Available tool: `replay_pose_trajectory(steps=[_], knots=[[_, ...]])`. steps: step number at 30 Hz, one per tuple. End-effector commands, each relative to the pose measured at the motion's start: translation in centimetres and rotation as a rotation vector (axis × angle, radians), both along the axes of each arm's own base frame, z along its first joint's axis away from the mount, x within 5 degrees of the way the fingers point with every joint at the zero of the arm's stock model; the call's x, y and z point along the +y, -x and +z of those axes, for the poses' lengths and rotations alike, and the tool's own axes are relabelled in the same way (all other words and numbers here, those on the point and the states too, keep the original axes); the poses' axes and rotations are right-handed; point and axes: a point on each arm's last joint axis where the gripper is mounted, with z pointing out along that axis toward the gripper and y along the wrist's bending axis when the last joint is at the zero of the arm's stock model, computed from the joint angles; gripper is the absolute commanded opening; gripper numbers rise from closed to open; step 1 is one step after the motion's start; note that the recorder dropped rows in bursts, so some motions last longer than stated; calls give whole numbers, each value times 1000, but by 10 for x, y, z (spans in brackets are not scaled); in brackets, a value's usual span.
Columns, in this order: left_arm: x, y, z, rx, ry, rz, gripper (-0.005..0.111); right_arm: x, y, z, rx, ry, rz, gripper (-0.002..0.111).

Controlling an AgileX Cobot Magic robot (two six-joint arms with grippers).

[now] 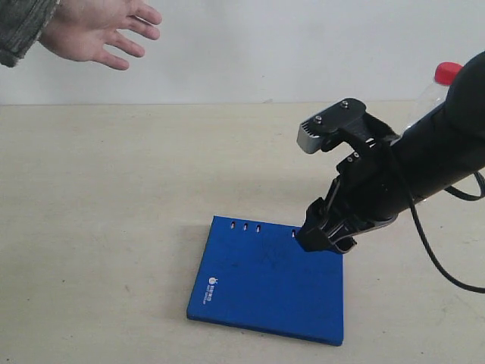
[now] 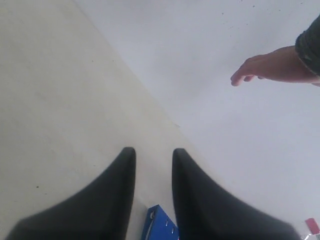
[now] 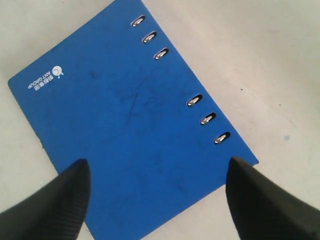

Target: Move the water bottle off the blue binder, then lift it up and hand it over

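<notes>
The blue binder (image 1: 265, 288) lies flat on the table with nothing on its cover, its white logo near the front left corner. My right gripper (image 1: 326, 235) hangs over its far right corner. In the right wrist view this gripper (image 3: 157, 162) is wide open above the bare blue binder (image 3: 135, 125). The water bottle (image 1: 445, 76) stands behind my right arm, off the binder; only its red cap and clear shoulder show. My left gripper (image 2: 154, 151) is open and holds nothing, with a corner of the binder (image 2: 157, 225) far below it.
A person's open hand (image 1: 98, 30) reaches in at the top left, palm forward; the hand (image 2: 265, 67) also shows in the left wrist view against the white wall. A black cable (image 1: 436, 262) loops from my right arm. Beige tabletop (image 1: 98, 227) surrounds the binder.
</notes>
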Motion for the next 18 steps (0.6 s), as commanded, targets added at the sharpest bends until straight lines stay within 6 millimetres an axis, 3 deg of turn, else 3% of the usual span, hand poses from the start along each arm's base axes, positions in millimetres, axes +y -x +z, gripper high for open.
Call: replay_pose_trajectory(steps=[1,5,18], knots=[[-1,0,2,-2,22,-6,26,-1,0,-1,-2,5,-7,67],[-1,0,4,-7,103,-2,26,-1,0,-1,-7,3,-16,67],[4,-2,9,-57,107,53,26,0,3,-2,43,-8,-20,67]])
